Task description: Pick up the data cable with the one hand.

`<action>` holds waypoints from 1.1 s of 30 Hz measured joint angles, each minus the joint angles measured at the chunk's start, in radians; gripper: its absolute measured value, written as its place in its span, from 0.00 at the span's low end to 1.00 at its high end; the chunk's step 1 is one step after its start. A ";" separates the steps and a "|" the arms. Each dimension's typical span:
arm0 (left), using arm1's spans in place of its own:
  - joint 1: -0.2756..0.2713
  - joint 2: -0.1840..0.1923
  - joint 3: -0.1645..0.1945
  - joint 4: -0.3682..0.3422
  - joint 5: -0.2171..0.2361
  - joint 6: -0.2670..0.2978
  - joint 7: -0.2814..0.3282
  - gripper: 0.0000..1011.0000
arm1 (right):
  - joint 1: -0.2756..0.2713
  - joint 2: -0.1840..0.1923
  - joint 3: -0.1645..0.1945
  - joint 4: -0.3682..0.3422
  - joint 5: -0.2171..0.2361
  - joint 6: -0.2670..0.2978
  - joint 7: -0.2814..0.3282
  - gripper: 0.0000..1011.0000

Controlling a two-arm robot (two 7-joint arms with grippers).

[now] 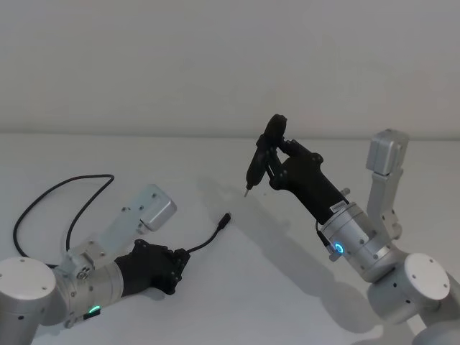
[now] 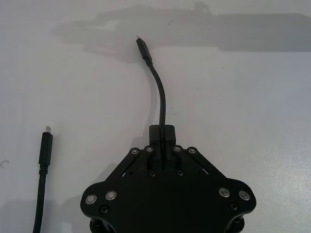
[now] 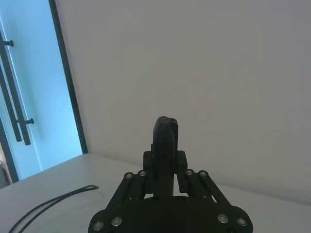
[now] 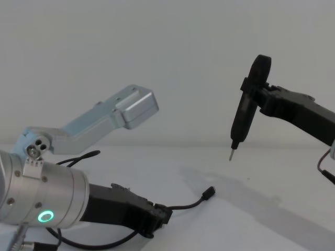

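the white tabletop (image 1: 215, 309) carried my left arm (image 1: 79, 280), lying low and nearly flat, while my right arm (image 1: 359, 244) reached up and forward above it. i saw the left hand (image 1: 181, 257) clenched on the data cable (image 1: 205, 241) just behind one plug, the rest looping off to the left. the right hand (image 1: 273, 154) gripped a pen-like tool (image 1: 254, 171), tip down, clear of the surface.

White table (image 1: 287, 302): flat, matte, meeting a plain pale wall (image 1: 215, 57) at its far edge. Slim black tool (image 1: 254, 171): 1 metal tip, pointing down, raised clear of the table. Blue glass door (image 3: 34, 97): 2 dark upright handle (image 3: 15, 92) bars, located beyond the table's edge.
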 joint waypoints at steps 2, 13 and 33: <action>0.000 0.000 0.000 0.000 0.000 0.000 0.000 0.05 | 0.005 -0.002 -0.001 0.009 0.000 -0.001 0.002 0.27; -0.001 0.000 0.000 0.000 0.000 0.000 -0.001 0.05 | 0.038 -0.009 -0.017 0.071 -0.001 0.001 0.024 0.27; -0.001 0.000 0.000 0.000 0.000 0.000 -0.001 0.05 | 0.102 -0.038 -0.034 0.197 -0.002 -0.015 0.062 0.27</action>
